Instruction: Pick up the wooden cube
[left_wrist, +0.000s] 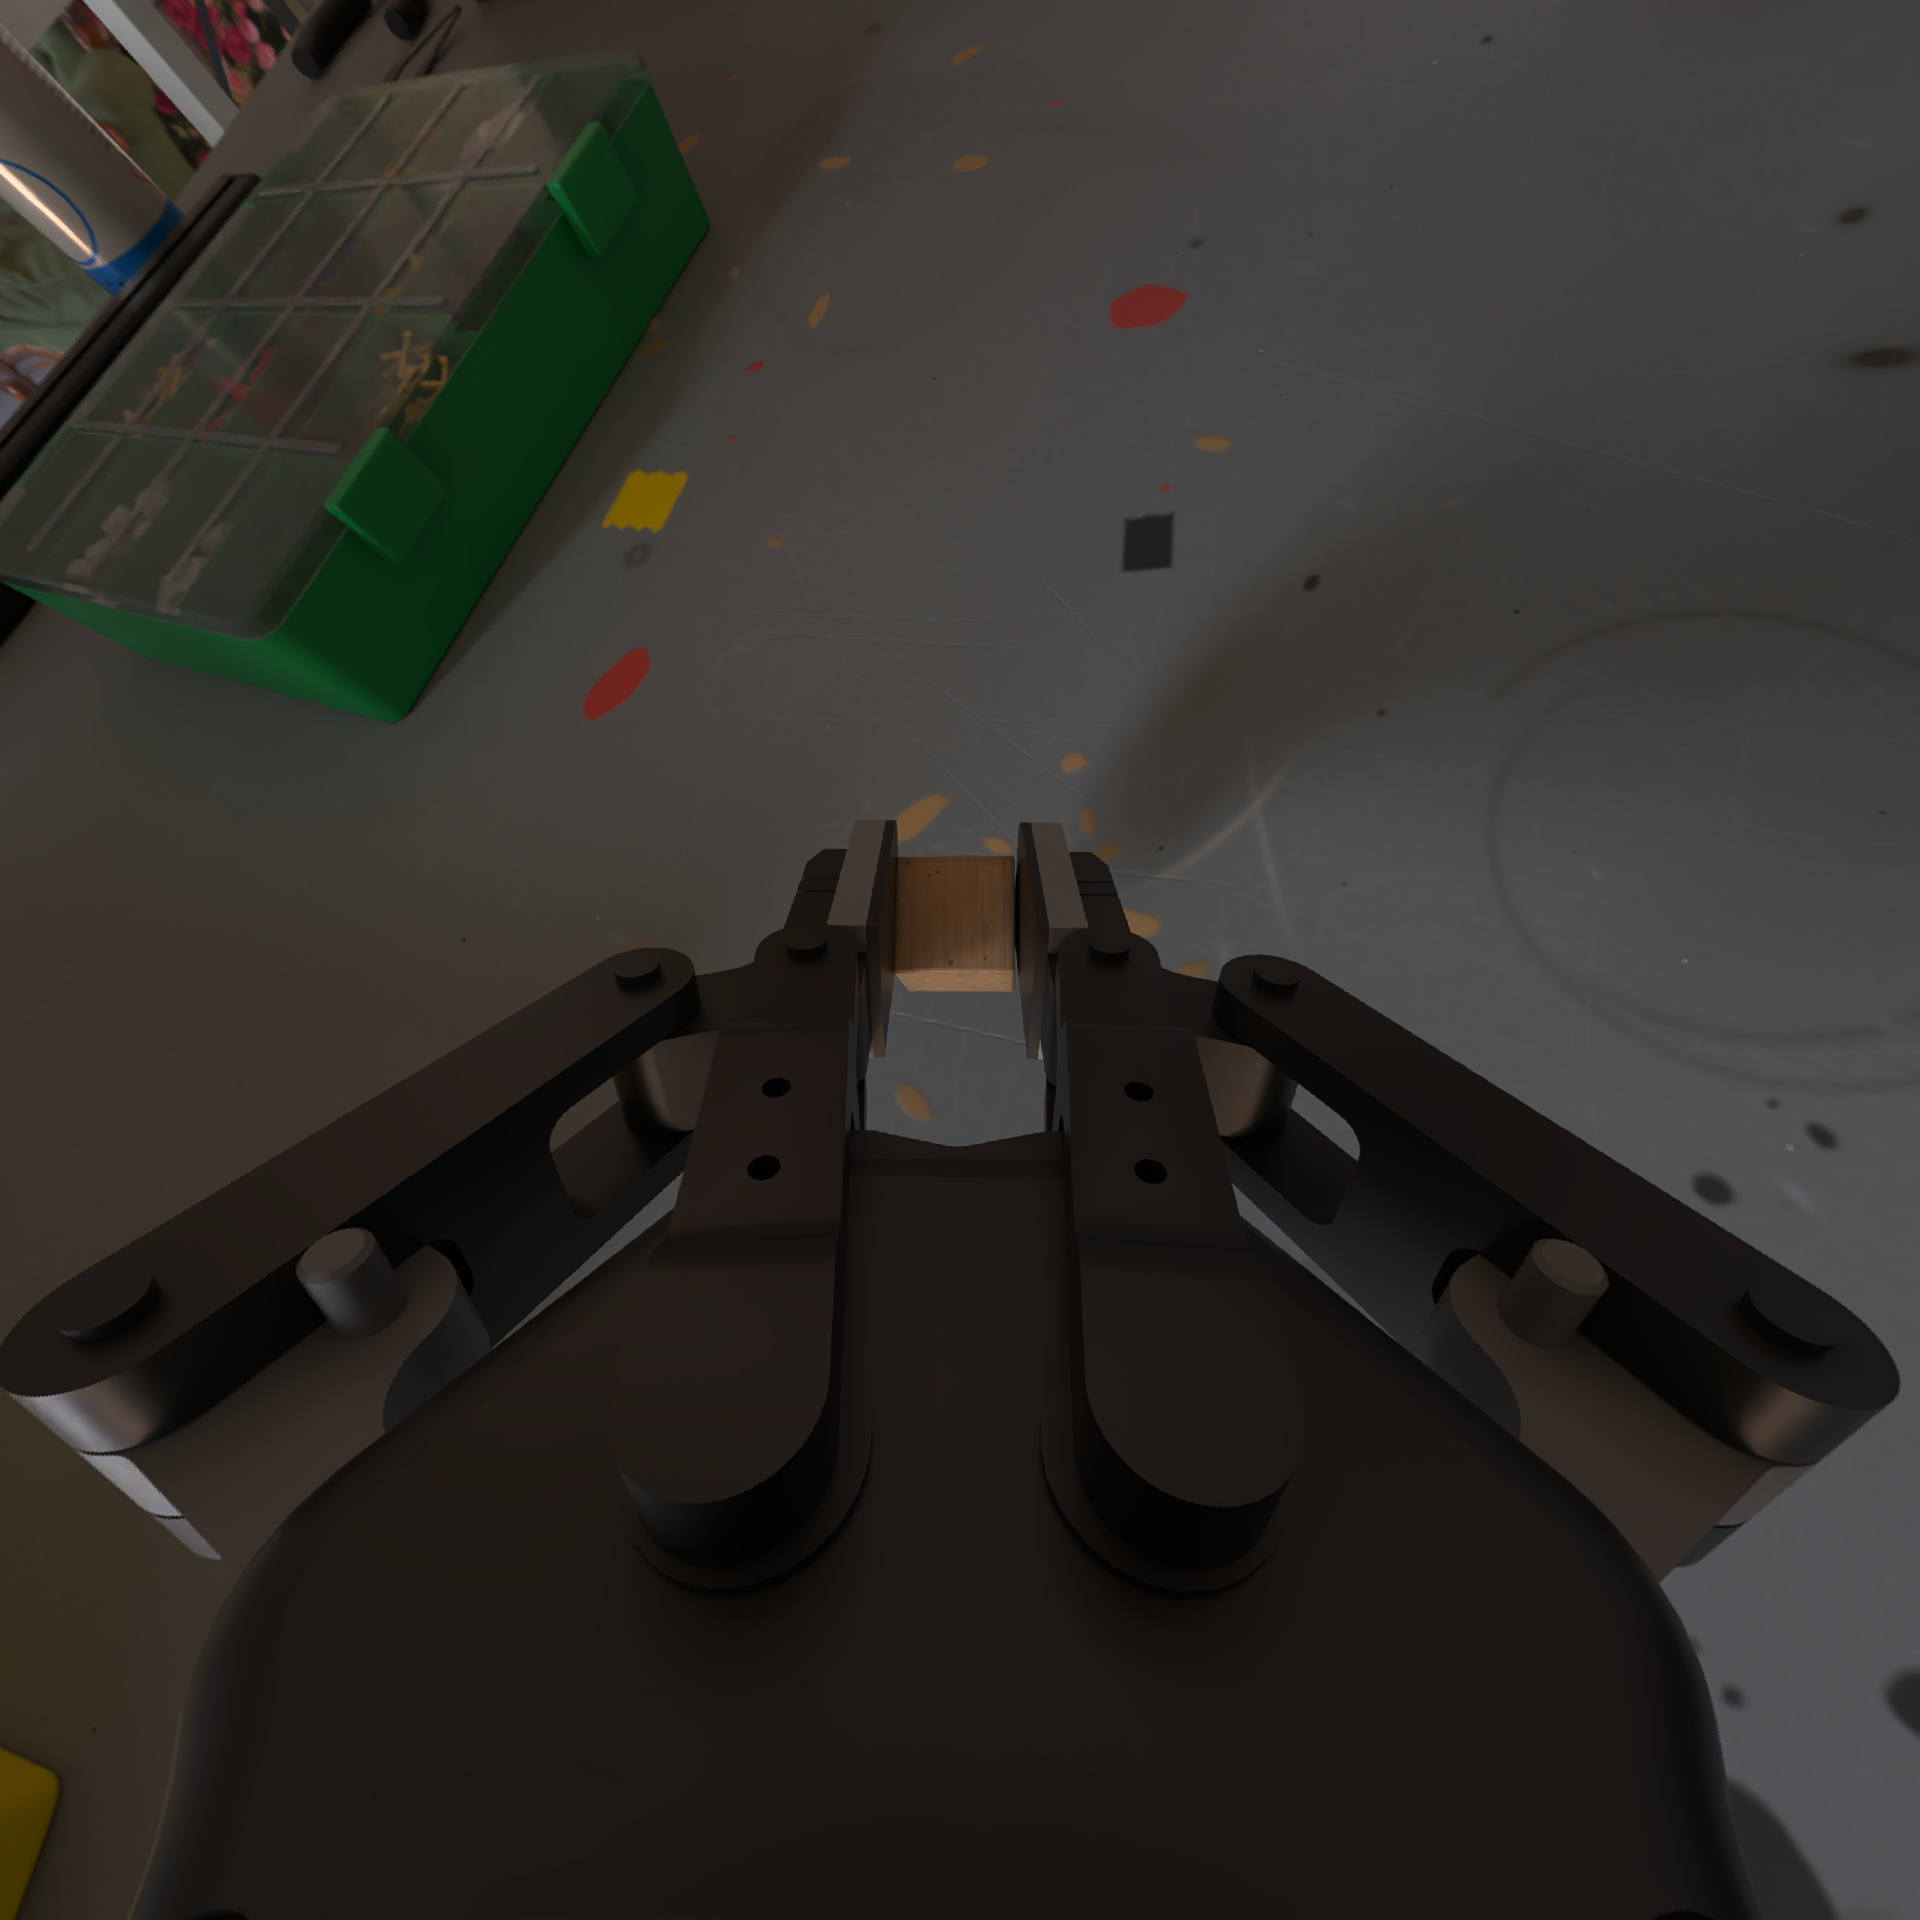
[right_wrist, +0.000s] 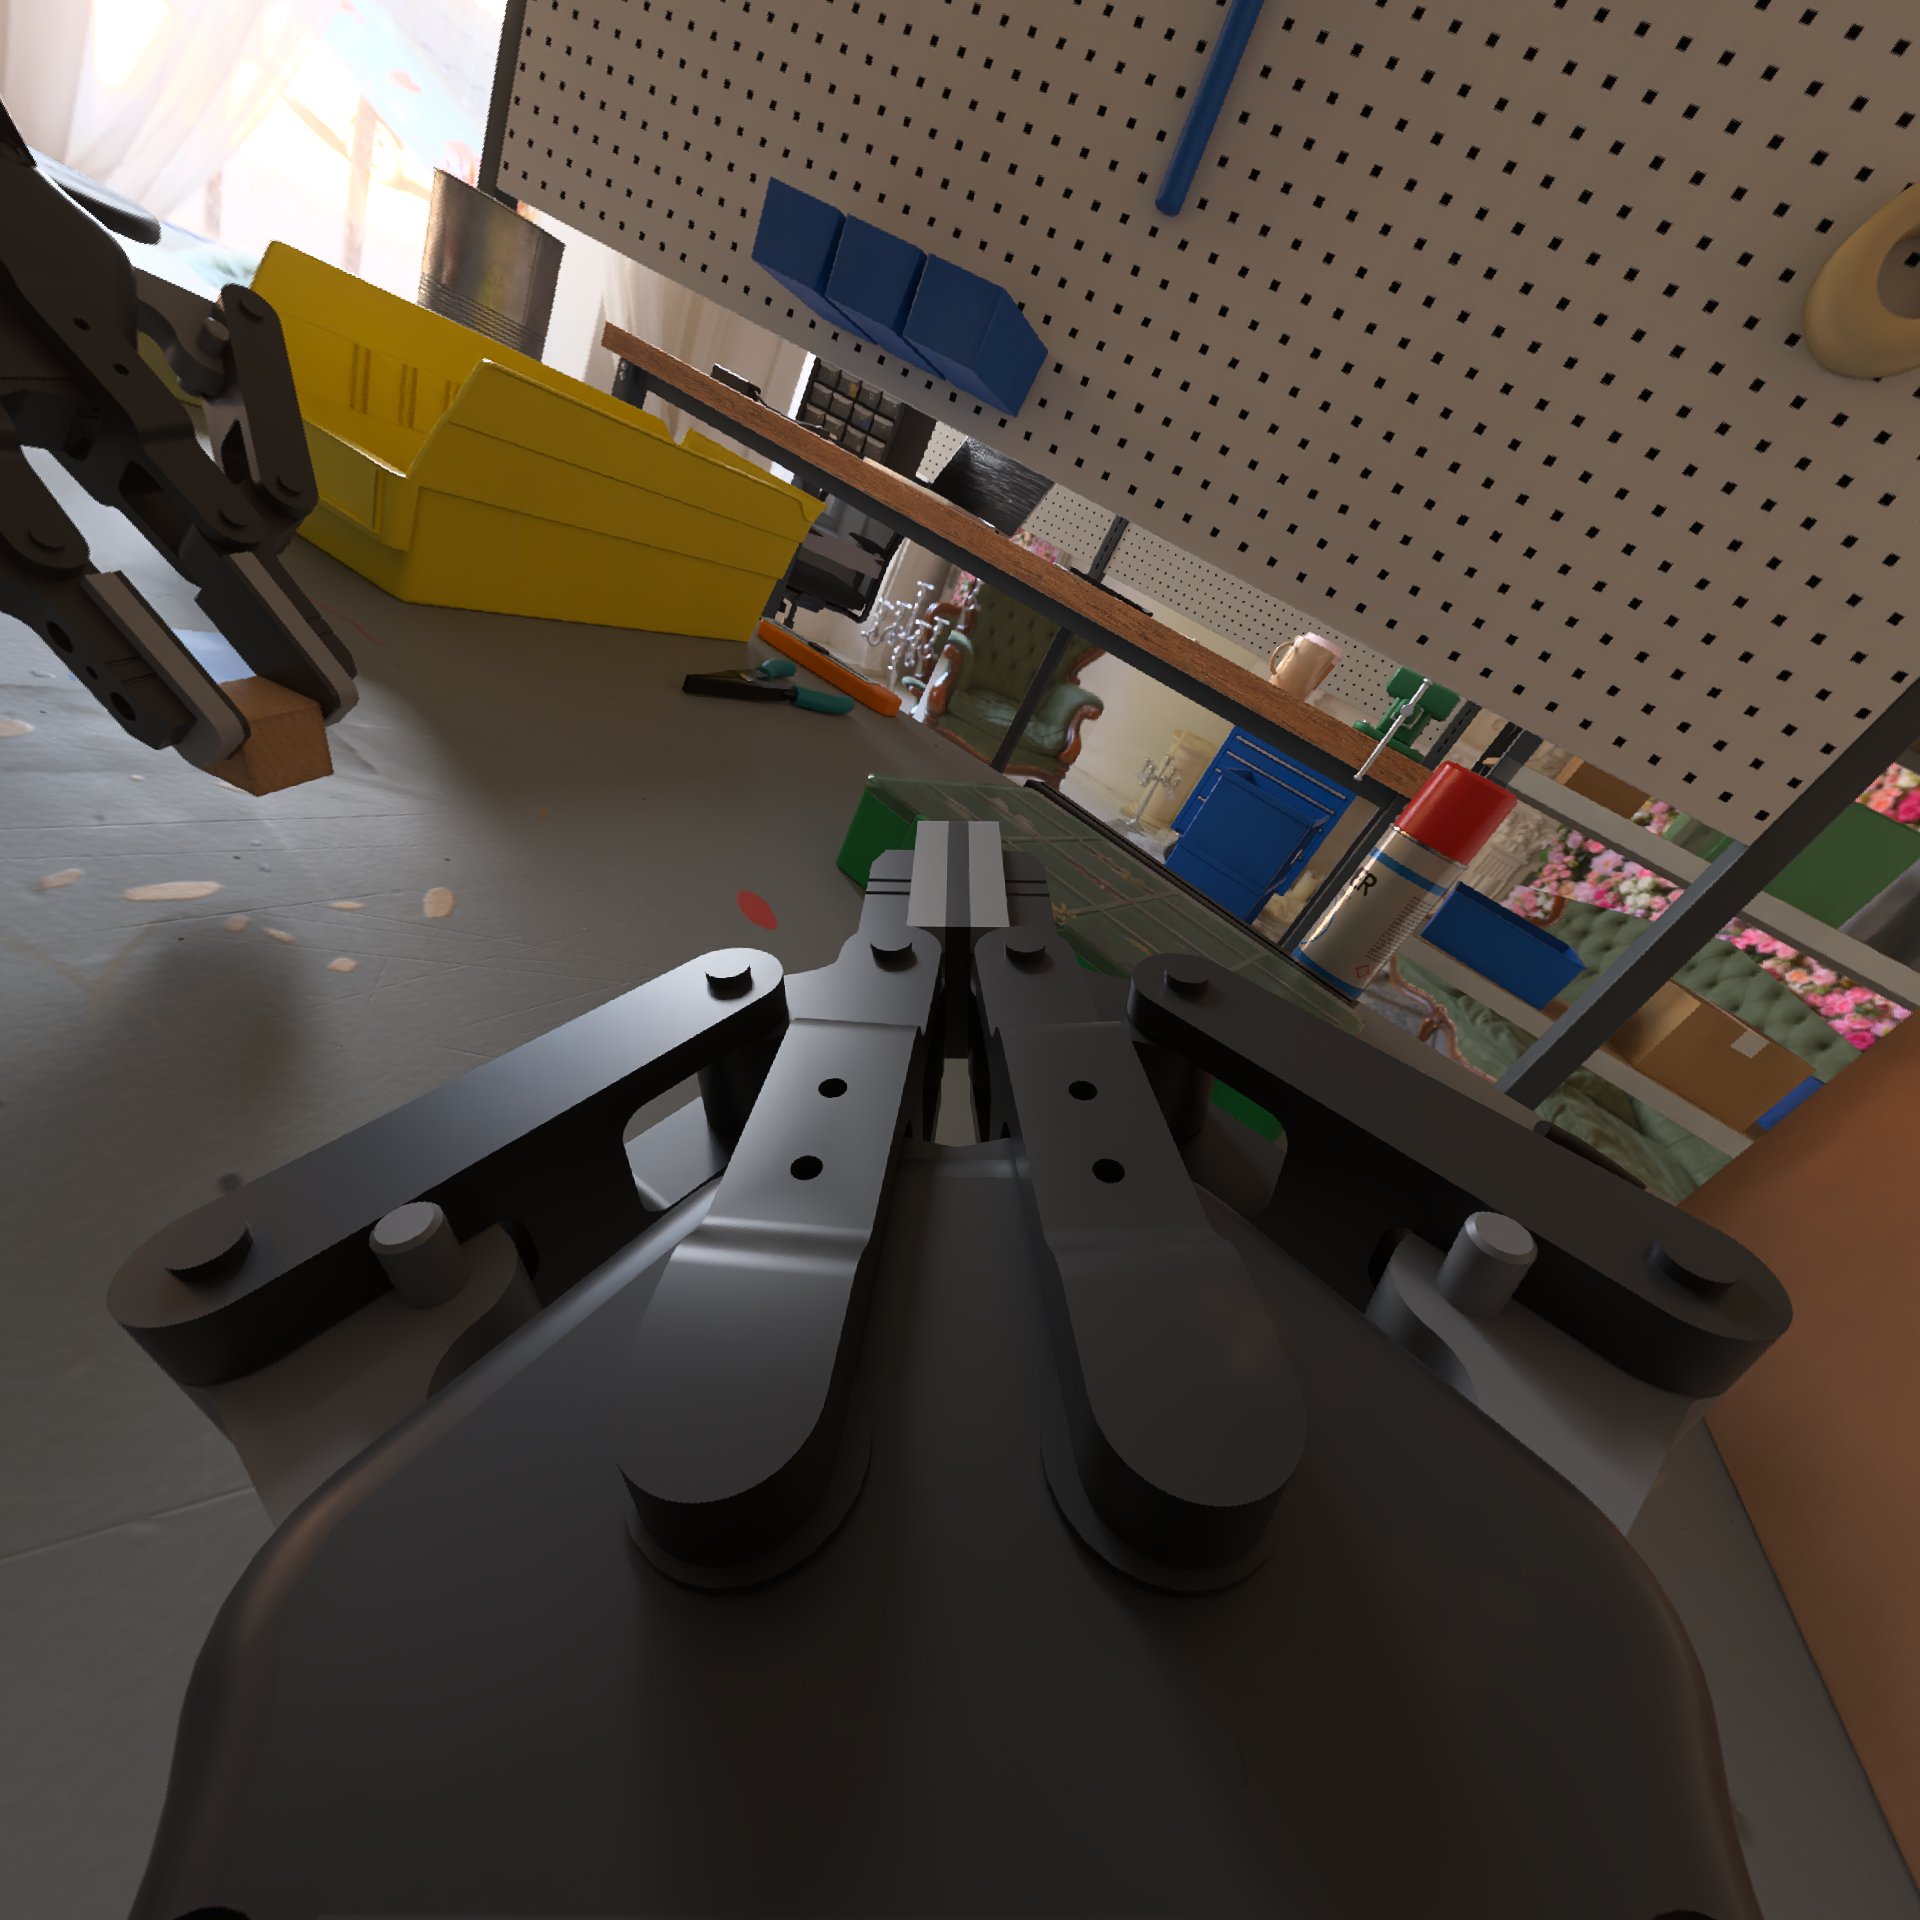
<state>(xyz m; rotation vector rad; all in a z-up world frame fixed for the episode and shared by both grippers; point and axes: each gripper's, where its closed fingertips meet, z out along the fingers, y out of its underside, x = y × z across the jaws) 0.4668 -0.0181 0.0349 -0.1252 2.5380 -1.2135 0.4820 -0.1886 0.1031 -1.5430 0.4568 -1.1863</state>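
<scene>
1. Grey, paint-flecked bench top (left_wrist: 1351, 312) fills our left wrist view, with a green organiser box (left_wrist: 499, 457) under a clear lid near the upper left. We see our left gripper (left_wrist: 954, 914) clamped on the wooden cube (left_wrist: 954, 920), a pad pressed flat to each side. The cube sits toward the fingertips, and bench shows through the gap behind it; we judge it lifted clear.

2. Pegboard (right_wrist: 1455, 312) leans over the bench in our right wrist view, with a yellow bin (right_wrist: 540, 488) and a red-capped spray can (right_wrist: 1403, 883) in sight. Our right gripper (right_wrist: 958, 878) hangs clenched on nothing, pads together. Upper left, we see the left gripper (right_wrist: 265, 717) pinching the cube (right_wrist: 278, 743) just above the surface, the block jutting below the pads.

3. We judge the risk is slip: the hold is shallow, near the tips, so a jolt or quick swing could twist the block loose and drop it to the bench.
</scene>
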